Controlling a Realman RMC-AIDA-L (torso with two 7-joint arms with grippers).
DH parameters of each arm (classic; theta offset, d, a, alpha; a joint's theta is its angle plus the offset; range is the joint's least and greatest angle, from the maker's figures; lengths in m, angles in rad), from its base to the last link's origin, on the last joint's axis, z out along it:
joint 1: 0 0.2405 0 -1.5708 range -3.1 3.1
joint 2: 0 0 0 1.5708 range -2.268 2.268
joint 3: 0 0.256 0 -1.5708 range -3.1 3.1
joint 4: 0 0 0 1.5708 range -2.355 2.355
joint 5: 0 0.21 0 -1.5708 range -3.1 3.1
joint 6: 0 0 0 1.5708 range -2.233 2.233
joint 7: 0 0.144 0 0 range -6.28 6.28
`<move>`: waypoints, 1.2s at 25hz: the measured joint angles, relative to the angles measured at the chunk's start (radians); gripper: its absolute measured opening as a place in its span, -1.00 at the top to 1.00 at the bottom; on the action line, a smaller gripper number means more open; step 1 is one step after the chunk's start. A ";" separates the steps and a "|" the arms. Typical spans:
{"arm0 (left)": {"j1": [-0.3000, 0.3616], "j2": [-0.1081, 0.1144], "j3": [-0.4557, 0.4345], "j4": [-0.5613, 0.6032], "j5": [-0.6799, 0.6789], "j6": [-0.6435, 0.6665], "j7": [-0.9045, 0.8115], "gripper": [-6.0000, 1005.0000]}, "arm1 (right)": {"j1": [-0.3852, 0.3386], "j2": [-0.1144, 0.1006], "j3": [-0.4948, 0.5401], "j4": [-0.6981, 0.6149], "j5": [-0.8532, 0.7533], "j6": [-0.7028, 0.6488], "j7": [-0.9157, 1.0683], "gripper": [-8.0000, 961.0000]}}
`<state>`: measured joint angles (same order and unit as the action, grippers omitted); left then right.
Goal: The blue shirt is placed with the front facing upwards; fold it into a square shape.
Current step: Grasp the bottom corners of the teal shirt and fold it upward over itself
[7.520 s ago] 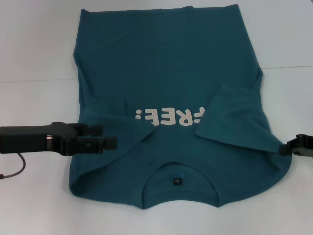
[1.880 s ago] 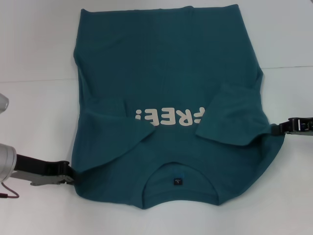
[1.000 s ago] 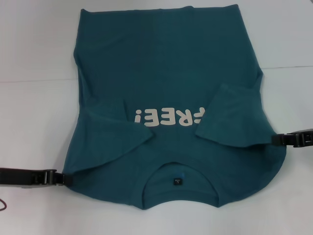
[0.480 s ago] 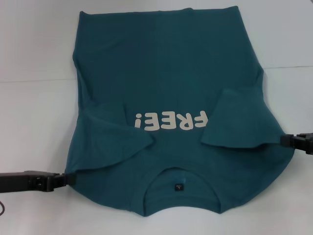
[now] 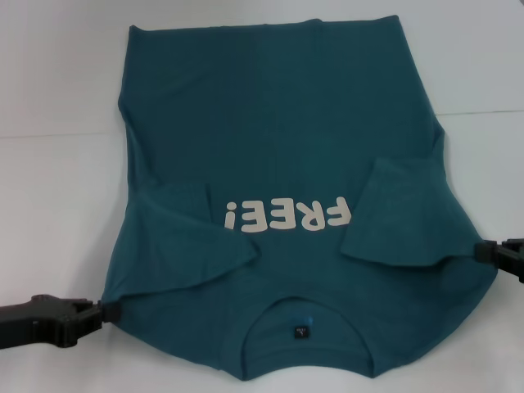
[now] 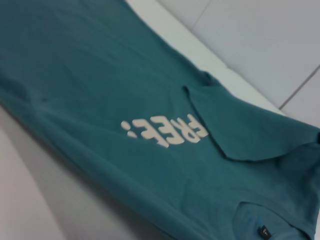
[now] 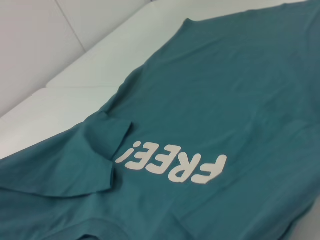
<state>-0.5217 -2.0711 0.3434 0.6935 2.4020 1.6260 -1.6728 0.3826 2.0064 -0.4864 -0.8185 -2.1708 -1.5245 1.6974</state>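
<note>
Blue shirt (image 5: 286, 139), one only, lies spread front-up on the white table (image 5: 57, 205) before me, its collar nearest my body and its hem at the far edge. One line of white FREE! lettering (image 5: 286, 215) crosses the chest, upside down from my head camera, and one small dark neck label (image 5: 301, 332) sits inside the collar opening. Both short sleeves are folded inward over the chest: one on my left (image 5: 184, 246), its tip near the exclamation mark, and one on my right (image 5: 409, 217), its inner edge just beside the letter F. I have two grippers at work, one at each shoulder of the shirt. My left gripper (image 5: 98, 309) reaches in low from the left edge and meets the cloth at the left shoulder corner, where the fabric runs to a point at its tip; it looks pinched closed on the shirt there. My right gripper (image 5: 485, 252) comes in from the right edge and touches the right shoulder edge, also seemingly clamped on the shirt. Neither wrist camera shows my own fingers, only the shirt and the table.
</note>
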 joint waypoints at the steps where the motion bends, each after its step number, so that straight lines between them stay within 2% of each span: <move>1: 0.006 -0.001 -0.011 0.000 -0.001 0.012 0.021 0.91 | -0.003 0.004 0.012 -0.001 0.000 -0.009 -0.018 0.93; 8: 0.065 -0.013 -0.098 -0.004 -0.003 0.103 0.206 0.91 | -0.031 0.033 0.110 -0.001 0.000 -0.054 -0.121 0.93; 12: 0.103 -0.019 -0.156 -0.008 -0.004 0.172 0.313 0.91 | -0.053 0.043 0.141 0.010 0.000 -0.062 -0.177 0.93; 23: 0.183 -0.049 -0.181 -0.007 -0.005 0.279 0.478 0.91 | -0.110 0.067 0.175 0.014 0.000 -0.131 -0.264 0.93; 30: 0.201 -0.048 -0.219 -0.003 -0.005 0.307 0.513 0.91 | -0.151 0.076 0.199 0.015 -0.005 -0.221 -0.349 0.93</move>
<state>-0.3212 -2.1190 0.1245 0.6903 2.3971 1.9331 -1.1600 0.2311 2.0822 -0.2874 -0.8037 -2.1753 -1.7460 1.3486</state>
